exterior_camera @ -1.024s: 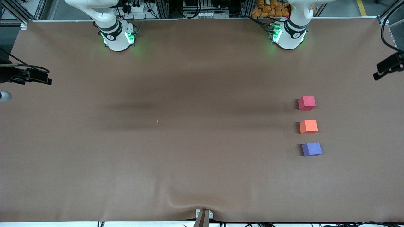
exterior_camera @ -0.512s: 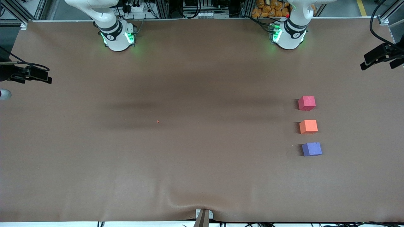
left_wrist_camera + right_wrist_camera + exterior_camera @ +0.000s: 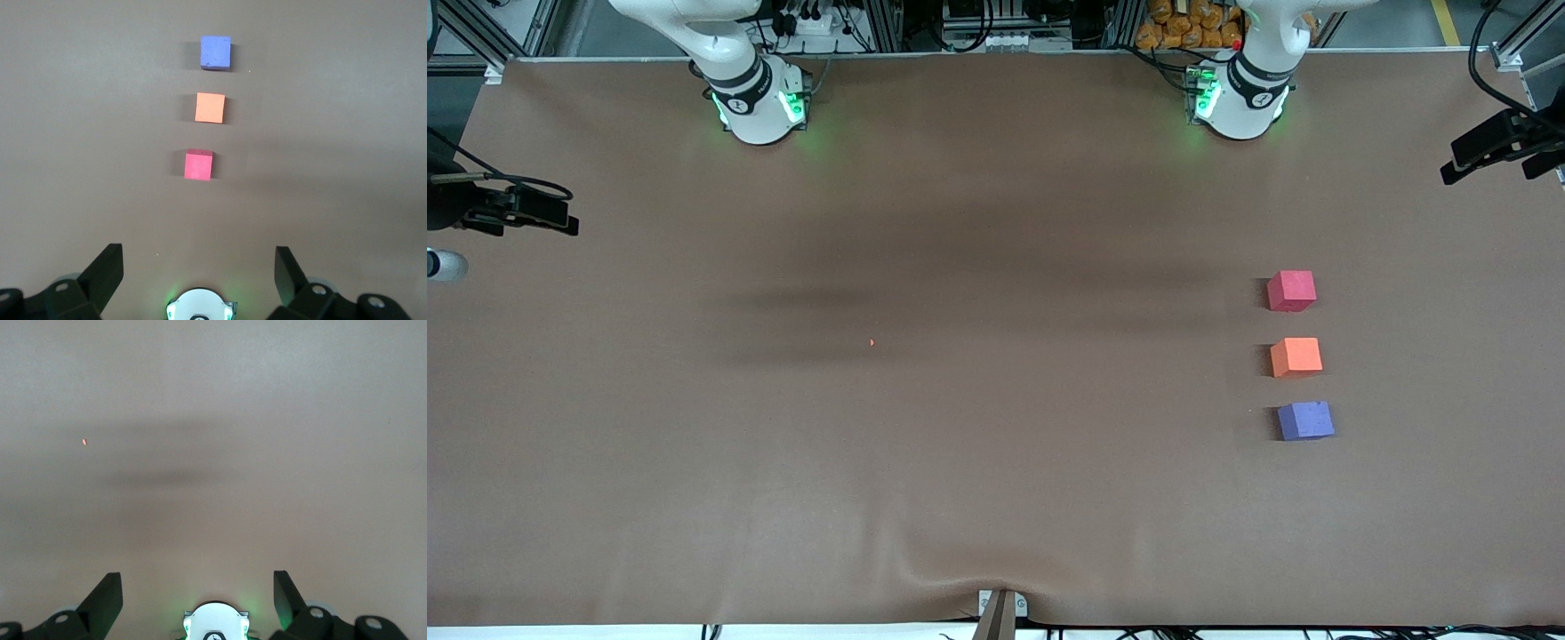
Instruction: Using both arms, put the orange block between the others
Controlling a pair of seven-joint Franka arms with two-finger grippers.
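1. Three blocks in a row on the brown table (image 3: 996, 498), toward the left arm's end.
2. Red block (image 3: 1291, 291) farthest from the front camera, purple block (image 3: 1305, 420) nearest.
3. Orange block (image 3: 1296, 357) between those two, in line, not touching either, small gaps on both sides.
4. All three flat on the table, nothing holding them.
5. Left gripper (image 3: 199, 273) up high over the table near the left arm's base, fingers (image 3: 107, 270) wide apart, empty.
6. Same three blocks seen below in the left wrist view: red (image 3: 199, 165), orange (image 3: 210, 108), purple (image 3: 215, 53).
7. Right gripper (image 3: 197, 595) up high over bare table at the right arm's end, fingers (image 3: 107, 593) wide apart, empty.
8. Tiny orange speck (image 3: 871, 342) on the table near the middle, well apart from the blocks.
9. Green lights on both arm bases (image 3: 760, 105).
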